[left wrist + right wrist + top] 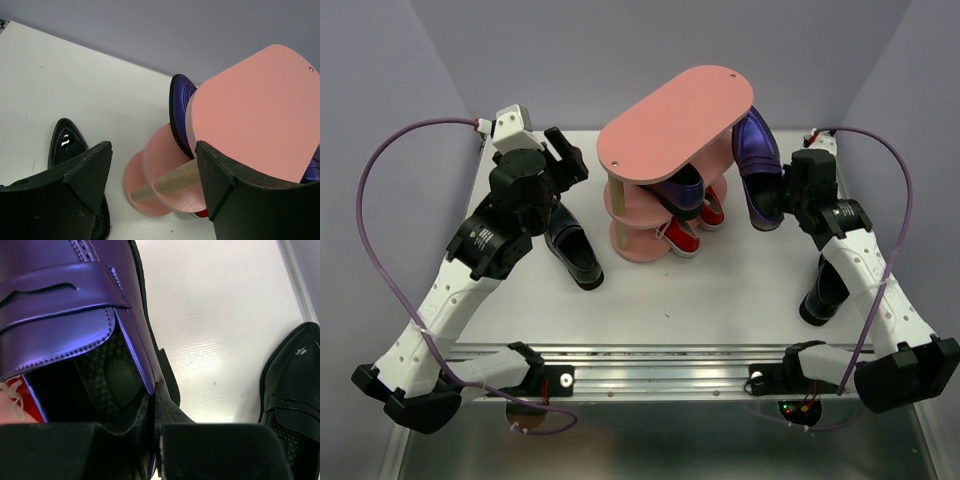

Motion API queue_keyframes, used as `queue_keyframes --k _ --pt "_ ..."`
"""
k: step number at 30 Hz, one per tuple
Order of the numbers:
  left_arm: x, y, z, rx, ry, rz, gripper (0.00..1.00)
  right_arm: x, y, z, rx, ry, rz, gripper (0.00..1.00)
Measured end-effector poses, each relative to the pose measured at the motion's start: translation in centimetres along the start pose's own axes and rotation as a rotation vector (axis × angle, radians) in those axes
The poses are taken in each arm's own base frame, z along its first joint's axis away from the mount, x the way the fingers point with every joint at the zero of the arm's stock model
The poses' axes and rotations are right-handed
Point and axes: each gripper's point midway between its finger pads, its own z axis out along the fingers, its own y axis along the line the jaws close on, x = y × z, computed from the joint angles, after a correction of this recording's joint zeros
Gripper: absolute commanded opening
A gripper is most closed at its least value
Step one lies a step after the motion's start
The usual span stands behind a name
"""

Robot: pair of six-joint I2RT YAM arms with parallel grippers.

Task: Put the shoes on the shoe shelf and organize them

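Observation:
The pink shoe shelf point(675, 110) stands mid-table. One purple shoe point(680, 188) lies on its middle board, and red sneakers point(685, 237) sit on the bottom board. A second purple shoe point(758, 160) is right of the shelf with my right gripper point(782, 205) shut on its heel-side wall point(156, 412); the shoe point(65, 305) fills the left half of the right wrist view. My left gripper point(565, 160) hangs open and empty left of the shelf point(255, 115), jaws wide point(152, 175). One black loafer point(575, 252) lies under the left arm, another point(823, 292) by the right arm.
Grey walls close in behind and at both sides of the white table point(720, 290). A wooden post point(175, 180) joins the shelf boards. The right black loafer point(292, 390) lies just right of the held shoe. A red sneaker point(12, 400) with a white lace shows at its left.

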Motion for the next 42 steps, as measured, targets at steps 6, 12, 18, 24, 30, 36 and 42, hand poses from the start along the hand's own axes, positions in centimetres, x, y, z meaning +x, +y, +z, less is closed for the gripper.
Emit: queue_keyframes --k 6,12,18,24,30,36,42 --pt "0.2 0.1 0.1 0.0 0.005 0.001 0.79 0.0 1.9 0.5 -0.079 0.046 -0.032 0.01" --pt "0.4 0.1 0.2 0.003 0.012 0.002 0.79 0.6 2.6 0.5 -0.125 0.083 -0.069 0.01" --pt "0.8 0.2 0.2 0.004 0.018 0.002 0.79 -0.8 3.7 -0.1 -0.186 0.082 -0.116 0.01" --pt "0.8 0.2 0.1 0.007 0.021 0.002 0.79 -2.9 4.5 -0.7 -0.222 0.059 -0.165 0.01" --pt "0.5 0.3 -0.2 0.01 0.012 -0.004 0.79 -4.0 5.9 0.2 -0.257 0.082 -0.223 0.01" --pt "0.0 0.8 -1.0 0.011 -0.005 -0.015 0.79 -5.0 7.8 1.3 -0.312 0.101 -0.246 0.01" --pt "-0.4 1.0 -1.3 0.006 -0.016 -0.021 0.79 -5.2 9.0 1.6 -0.361 0.118 -0.254 0.01"
